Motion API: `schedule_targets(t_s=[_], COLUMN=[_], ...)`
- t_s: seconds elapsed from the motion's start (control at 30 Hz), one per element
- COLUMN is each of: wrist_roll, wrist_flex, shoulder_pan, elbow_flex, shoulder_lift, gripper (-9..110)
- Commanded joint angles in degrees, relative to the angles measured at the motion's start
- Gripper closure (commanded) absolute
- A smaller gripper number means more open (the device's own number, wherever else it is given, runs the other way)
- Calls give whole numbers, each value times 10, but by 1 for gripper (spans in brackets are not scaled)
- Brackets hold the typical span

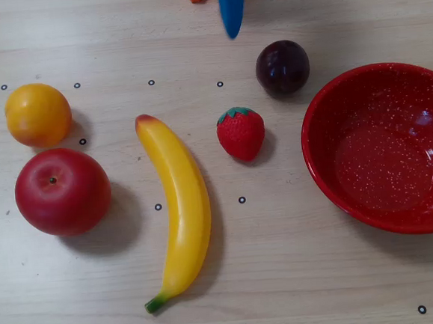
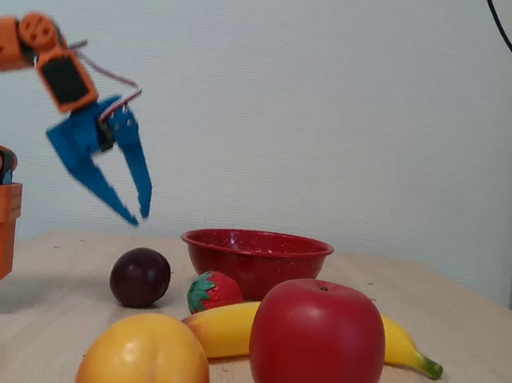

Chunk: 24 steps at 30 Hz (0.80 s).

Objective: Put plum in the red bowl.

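We see a pale wood-grain surface [image 1: 300, 275] dotted with small ring marks, a plain white wall behind. Our hand [image 2: 138, 216] hangs open and empty above it. The plum [image 1: 282, 67] rests just beside the red bowl [image 1: 384, 149], apart from the strawberry [image 1: 241, 133].

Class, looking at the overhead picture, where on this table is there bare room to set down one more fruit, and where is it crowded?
Bare table lies below the strawberry, between the banana and the red bowl. The strip under the apple is free too. It is crowded between strawberry, plum and bowl, and between apple and orange fruit.
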Motion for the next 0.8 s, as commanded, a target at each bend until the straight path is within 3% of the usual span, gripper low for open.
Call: schedule_targets(t_s=[0.0,0.37,0.77], wrist_roll=[-49,-253,-319], wrist_flex=[54,207,171], shoulder_pan=[29,143,207], elbow_flex=[-106,-279,-248], shoulder_lift=[-38,-221,-282], gripper=[101,71,50])
